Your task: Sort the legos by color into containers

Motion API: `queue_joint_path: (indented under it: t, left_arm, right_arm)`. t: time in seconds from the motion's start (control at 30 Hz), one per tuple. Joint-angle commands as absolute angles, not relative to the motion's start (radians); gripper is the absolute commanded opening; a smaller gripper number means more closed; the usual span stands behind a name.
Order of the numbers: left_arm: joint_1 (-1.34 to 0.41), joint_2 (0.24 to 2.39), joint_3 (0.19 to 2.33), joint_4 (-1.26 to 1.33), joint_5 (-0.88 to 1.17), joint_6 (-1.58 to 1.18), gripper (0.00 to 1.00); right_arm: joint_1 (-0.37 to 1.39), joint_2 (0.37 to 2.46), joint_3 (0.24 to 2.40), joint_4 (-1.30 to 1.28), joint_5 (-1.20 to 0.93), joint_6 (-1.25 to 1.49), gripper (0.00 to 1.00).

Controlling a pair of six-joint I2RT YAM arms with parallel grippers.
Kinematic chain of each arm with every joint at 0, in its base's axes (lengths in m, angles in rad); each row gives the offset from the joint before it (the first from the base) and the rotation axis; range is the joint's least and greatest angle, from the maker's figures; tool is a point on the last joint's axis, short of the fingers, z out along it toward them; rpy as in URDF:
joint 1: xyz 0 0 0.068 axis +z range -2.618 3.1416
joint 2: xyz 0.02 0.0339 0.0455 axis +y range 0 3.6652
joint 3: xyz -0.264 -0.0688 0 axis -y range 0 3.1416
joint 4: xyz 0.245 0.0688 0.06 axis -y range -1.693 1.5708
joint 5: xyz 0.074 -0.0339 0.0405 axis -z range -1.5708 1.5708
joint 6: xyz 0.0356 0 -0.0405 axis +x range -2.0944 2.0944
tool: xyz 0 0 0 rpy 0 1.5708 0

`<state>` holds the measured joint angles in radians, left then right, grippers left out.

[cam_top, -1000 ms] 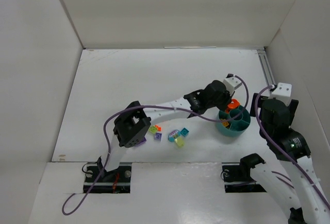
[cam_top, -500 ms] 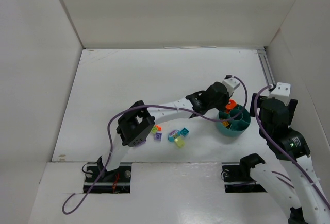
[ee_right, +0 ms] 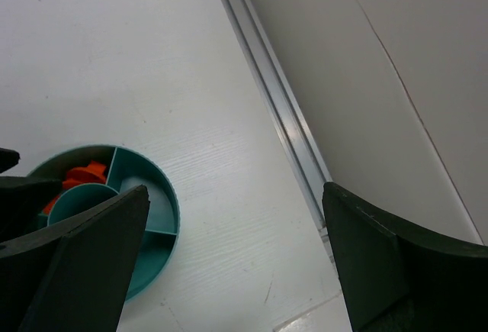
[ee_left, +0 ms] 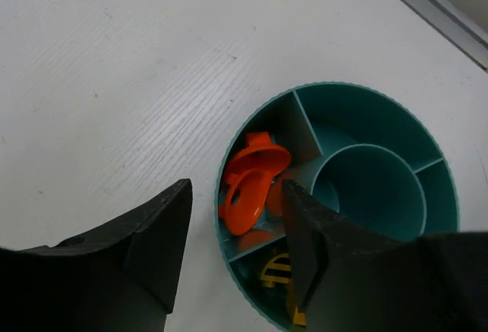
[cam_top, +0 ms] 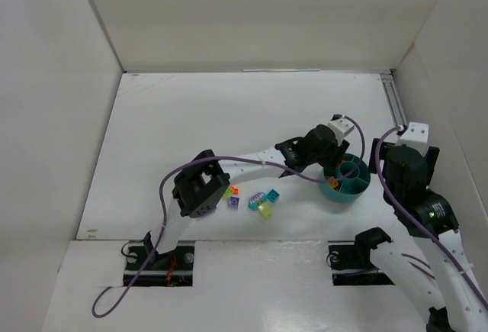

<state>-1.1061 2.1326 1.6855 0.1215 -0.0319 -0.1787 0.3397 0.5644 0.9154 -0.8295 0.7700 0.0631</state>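
Setting: robotics lab test cell. I work on a white table (cam_top: 191,118) boxed in by plain white panels. The back wall (cam_top: 252,11) is at 12 o'clock and the side walls are at 9 (cam_top: 46,118) and 3 o'clock (cam_top: 457,80). My left arm (cam_top: 252,162) and right arm (cam_top: 415,195) are bolted to black base plates (cam_top: 160,259) at 6 o'clock. Purple cables (cam_top: 162,202) hang loose along them. A metal rail (cam_top: 394,107) edges the table at 2 o'clock. Props on the table: toy legos (cam_top: 265,210) and a divided teal bowl (cam_top: 341,195).

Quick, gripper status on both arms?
Left gripper: open, empty, above the orange legos in the teal bowl.
Right gripper: open, empty.
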Motion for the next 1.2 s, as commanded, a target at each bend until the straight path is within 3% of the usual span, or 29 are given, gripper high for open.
queue_joint_path:
  t: [0.0,0.03,0.13,0.2,0.33,0.53,0.63,0.83,1.17]
  left_arm:
    - [-1.112,2.026,1.649,0.155,-0.066,-0.192,0.47]
    - [-1.112,2.011,1.640,0.155,-0.066,-0.192,0.51]
    - [-1.085,1.928,1.577,0.164,-0.077,-0.201,0.76]
    - [-1.042,1.840,1.492,0.187,-0.065,-0.247,1.00]
    - [-0.958,1.665,1.306,0.210,-0.052,-0.311,1.00]
    - [-0.928,1.372,1.095,0.125,-0.276,-0.405,1.00]
    - [-0.896,1.263,1.026,-0.077,-0.440,-0.562,1.00]
    - [-0.767,0.992,0.731,-0.270,-0.477,-0.813,1.00]
    - [-0.735,0.618,0.562,-0.374,-0.520,-0.934,1.00]
  right_arm:
    - [0.334,0.563,0.917,-0.798,0.770,0.051,1.00]
    - [0.334,0.563,0.917,-0.798,0.770,0.051,1.00]
    - [0.334,0.563,0.917,-0.798,0.770,0.051,1.00]
    - [0.334,0.563,0.926,-0.787,0.756,0.020,1.00]
    - [0.334,0.551,0.917,-0.721,0.672,-0.073,1.00]
    - [0.344,0.656,0.859,-0.508,0.333,-0.241,0.99]
    - [0.440,0.780,0.835,-0.421,0.220,-0.255,0.97]
    - [0.774,1.096,0.868,-0.171,0.295,-0.192,0.93]
    - [0.914,1.644,1.068,-0.031,0.141,-0.162,0.77]
